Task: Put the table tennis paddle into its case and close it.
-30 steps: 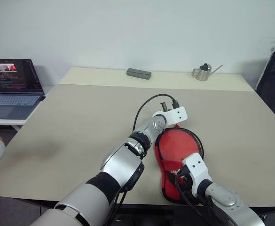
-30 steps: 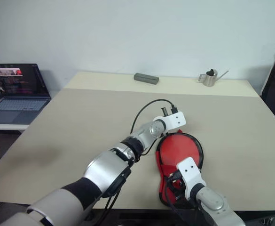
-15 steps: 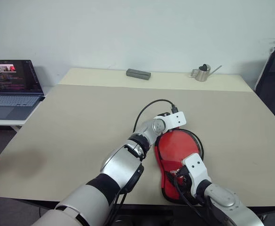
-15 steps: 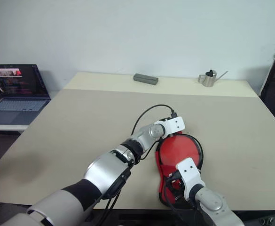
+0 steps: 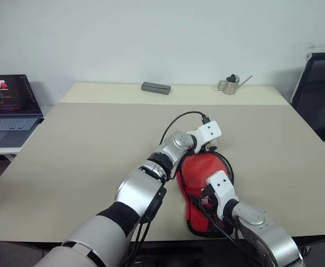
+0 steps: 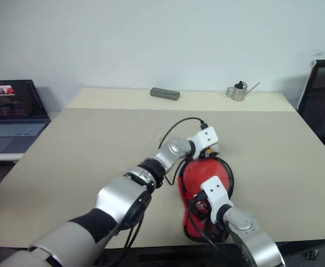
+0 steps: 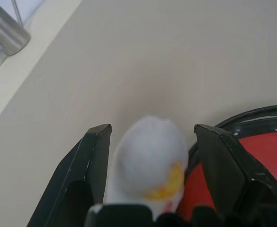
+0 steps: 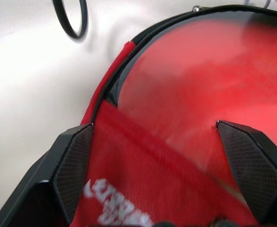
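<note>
The case [image 5: 191, 218] lies flat near the table's front edge, red fabric with a black zip rim. Its red flap with a white logo [image 8: 124, 189] covers the near part. Beyond the flap the table tennis paddle [image 8: 200, 85] shows its round red face [image 5: 202, 167] inside the case; its handle is hidden. My right gripper [image 8: 155, 142] hovers open just above the flap. My left gripper [image 7: 152, 137] is open at the case's far rim, beside the black edge. Close between its fingers sits a blurred white lump with a yellow mark; I cannot tell what it is.
A grey box [image 5: 155, 88] and a small metal watering can [image 5: 228, 85] stand on the far table strip. A laptop [image 5: 6, 105] sits on a side table at the left, and a black chair [image 5: 318, 94] at the right. My left arm's black cable [image 5: 176, 125] loops over the table.
The whole view has swung, so the camera moved. My right gripper has slid further along the case toward the left one. The left wrist has rolled slightly. The hand at the left edge is gone.
</note>
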